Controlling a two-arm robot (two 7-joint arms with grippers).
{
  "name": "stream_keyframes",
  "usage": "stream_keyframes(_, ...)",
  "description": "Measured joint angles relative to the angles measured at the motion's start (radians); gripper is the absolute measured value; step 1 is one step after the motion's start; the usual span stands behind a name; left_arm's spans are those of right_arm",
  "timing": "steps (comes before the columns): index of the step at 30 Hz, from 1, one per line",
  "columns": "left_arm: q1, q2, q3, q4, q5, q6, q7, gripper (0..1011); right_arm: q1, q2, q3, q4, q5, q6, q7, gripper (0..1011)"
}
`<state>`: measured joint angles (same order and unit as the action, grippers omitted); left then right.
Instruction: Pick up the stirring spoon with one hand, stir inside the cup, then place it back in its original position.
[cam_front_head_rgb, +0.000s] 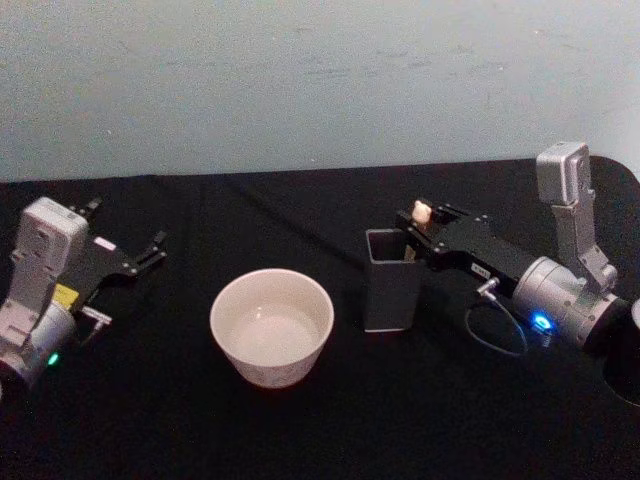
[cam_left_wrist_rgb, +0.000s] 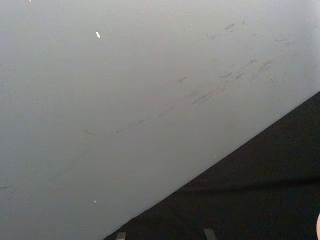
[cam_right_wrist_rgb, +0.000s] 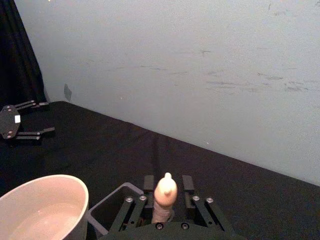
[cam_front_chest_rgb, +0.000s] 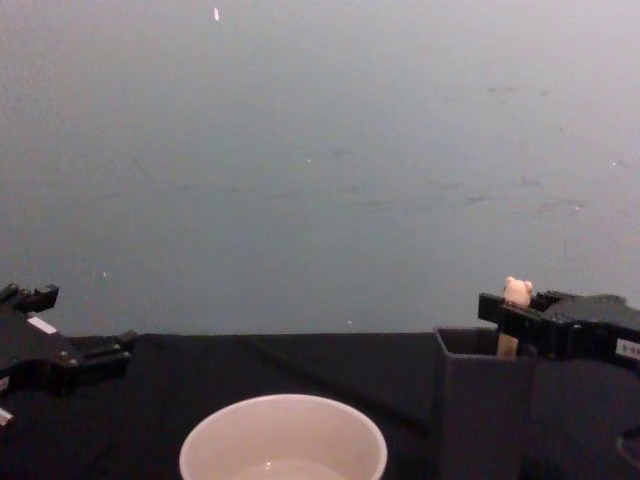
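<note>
Now the right arm reaches in low from the right edge of the counter (cam_front_head_rgb: 150, 420), its forearm angled forward and leftward, its wrist level with the top of the holder (cam_front_head_rgb: 390, 295). The right gripper (cam_front_head_rgb: 424, 228) sits over the holder's near right rim and brackets the beige handle of the stirring spoon (cam_right_wrist_rgb: 165, 196), which stands upright in the holder with its bear head poking just above the gripper. The gripper does not yet clamp the handle but merely flanks it. The cup (cam_front_head_rgb: 270, 370) stands to the gripper's left, just beyond the holder and apart from it. Bare counter lies ahead of the gripper up to the pale wall (cam_front_head_rgb: 300, 80). Well to the left, the left gripper (cam_front_head_rgb: 150, 250) rests spread wide, holding nothing.
</note>
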<state>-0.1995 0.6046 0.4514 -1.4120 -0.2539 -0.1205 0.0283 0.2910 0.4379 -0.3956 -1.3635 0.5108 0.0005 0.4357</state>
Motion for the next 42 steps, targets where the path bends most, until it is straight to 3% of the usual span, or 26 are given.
stream_keyframes(2,0.000,0.000,0.000,0.000,0.000,0.000,0.000,1001,0.000,0.000,0.000,0.000,0.000,0.000,0.000,300)
stream_keyframes(7,0.000,0.000,0.000,0.000,0.000,0.000,0.000,1001,0.000,0.000,0.001,0.000,0.001,0.000,0.002,212)
stream_keyframes(23,0.000,0.000,0.000,0.000,0.000,0.000,0.000,1001,-0.010,-0.003,0.015,-0.030,-0.020,-0.011,0.040,211)
stream_keyframes(32,0.000,0.000,0.000,0.000,0.000,0.000,0.000,1001,-0.014,0.012,0.040,-0.080,-0.025,-0.058,0.065,212)
stream_keyframes(42,0.000,0.000,0.000,0.000,0.000,0.000,0.000,1001,-0.004,0.012,0.066,-0.132,0.012,-0.119,0.109,211)
